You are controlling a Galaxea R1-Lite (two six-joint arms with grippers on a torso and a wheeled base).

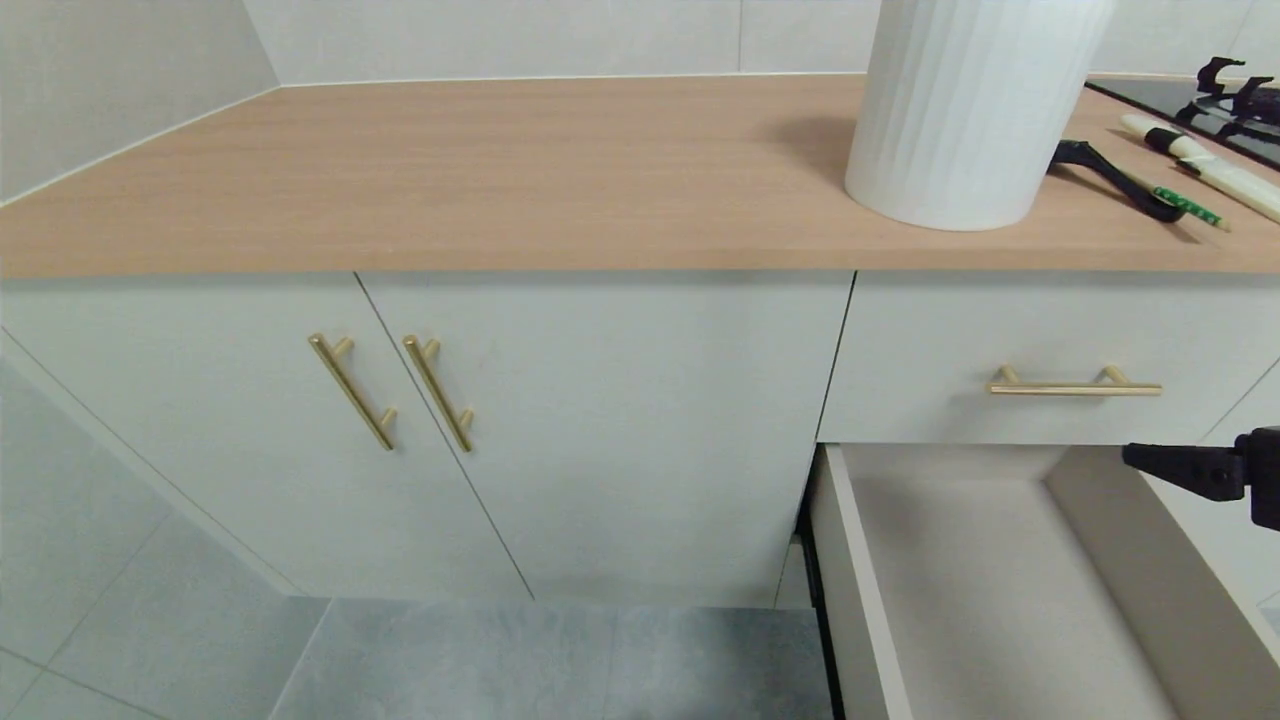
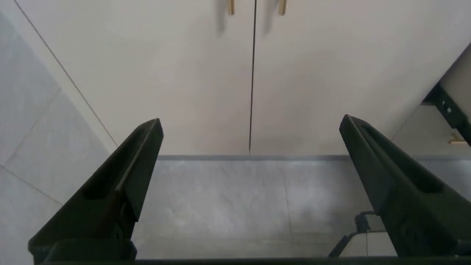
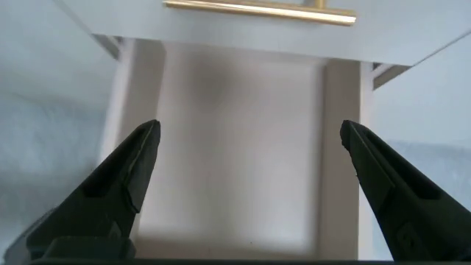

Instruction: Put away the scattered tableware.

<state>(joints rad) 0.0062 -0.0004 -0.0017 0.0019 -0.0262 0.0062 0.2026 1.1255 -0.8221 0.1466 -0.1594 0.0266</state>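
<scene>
The tableware lies at the far right of the tabletop, beyond a white canister. There is a black-handled piece, a thin green stick touching or just beside its near end, and a cream-handled piece near the hob. In the head view all three have their long axes running roughly from 10 o'clock to 4 o'clock, nearly parallel and close together.

The right end effector is low at the right edge of the head view, over the open drawer and below the closed drawer's brass handle. Its jaws are spread wide with nothing between them. From there the tableware is at about 12 o'clock, up over the tabletop edge.

The left end effector is also wide open and empty. It is low over the floor, facing the seam between the two cabinet doors, with the tableware off toward 2 o'clock past the canister.

The right arm is clearly the nearer one and the likely choice. It will probably have to rise clear of the tabletop edge and turn its jaws across the 10-to-4 line of a handle. The black-handled piece sits closest to the canister, so that side has the least room.
</scene>
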